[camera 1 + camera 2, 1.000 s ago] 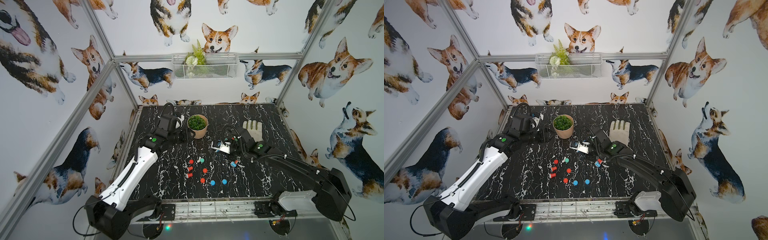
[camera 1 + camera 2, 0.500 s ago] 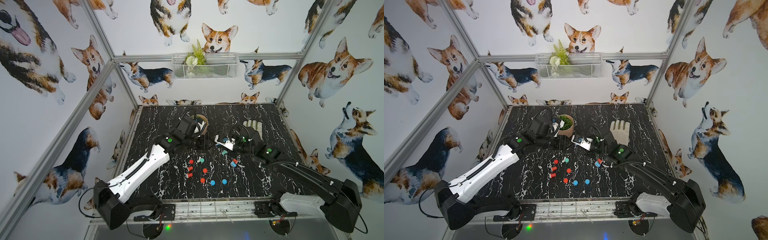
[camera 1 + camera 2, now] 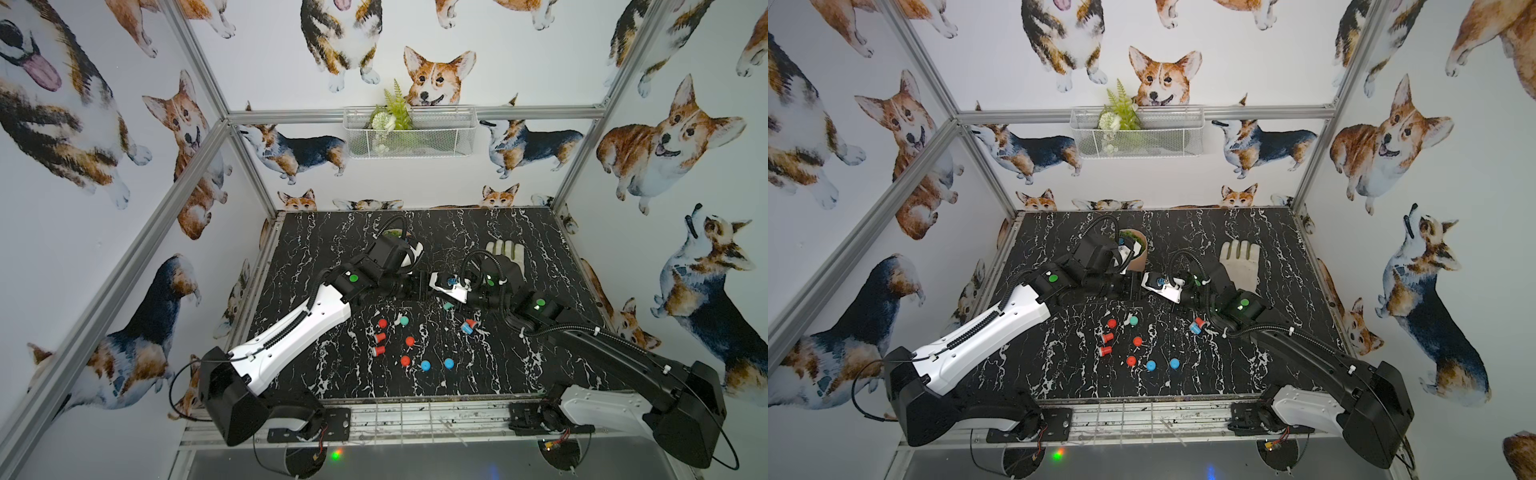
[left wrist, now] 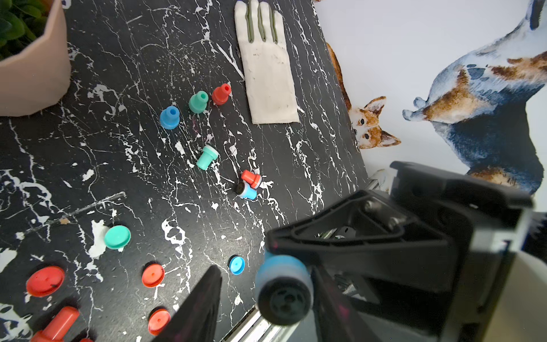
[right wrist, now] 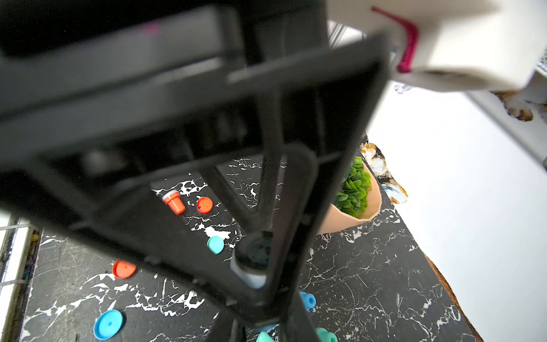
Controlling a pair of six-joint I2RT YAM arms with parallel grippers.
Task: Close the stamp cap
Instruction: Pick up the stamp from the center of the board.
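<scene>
Overhead, a black marbled counter fills the lower middle of both top views. It is boxed on three sides by corgi-papered walls and aluminium posts, and a wire basket hangs on the rear wall. Loose caps and small stamps scatter across the centre. A glove and a plant pot sit toward the back. Bare surface shows at the rear left corner and along the near edge. Just above centre the two tools meet. The right tool is clamped on the blue stamp, held clear of the counter. The left tool stands partly open, its fingers flanking the stamp's dark face.
</scene>
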